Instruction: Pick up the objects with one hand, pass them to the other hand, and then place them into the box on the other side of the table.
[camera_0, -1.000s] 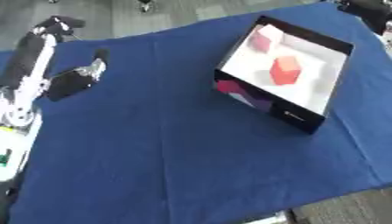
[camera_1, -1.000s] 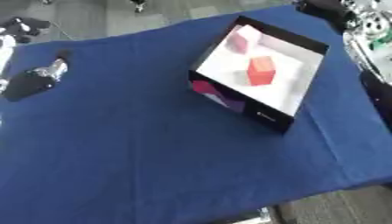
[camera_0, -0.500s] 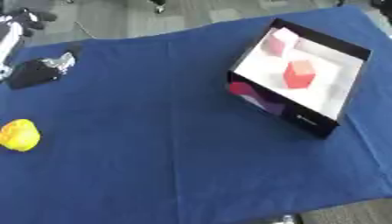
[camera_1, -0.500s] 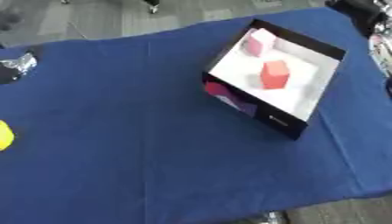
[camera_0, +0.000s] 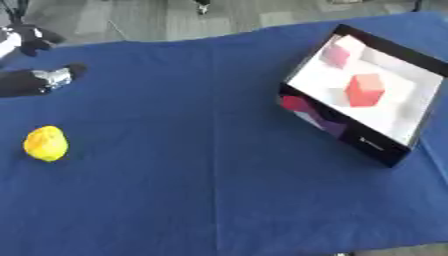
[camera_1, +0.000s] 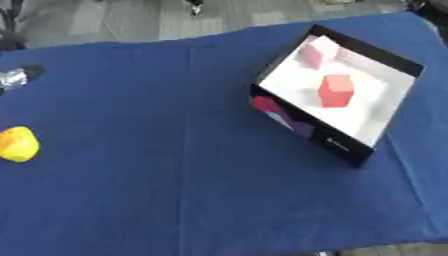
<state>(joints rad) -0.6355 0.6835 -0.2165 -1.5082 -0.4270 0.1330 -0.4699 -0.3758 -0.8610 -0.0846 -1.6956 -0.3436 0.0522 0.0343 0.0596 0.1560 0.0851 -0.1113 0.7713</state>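
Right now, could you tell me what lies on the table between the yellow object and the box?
Nothing: in the left eye view only bare blue cloth stretches from the yellow object to the box.

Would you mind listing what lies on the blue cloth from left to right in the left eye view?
Yellow object → black box → pink block → red block, both blocks inside the box.

The left hand (camera_0: 35, 81) has drawn back toward the table's left edge — the camera itself shifted too.
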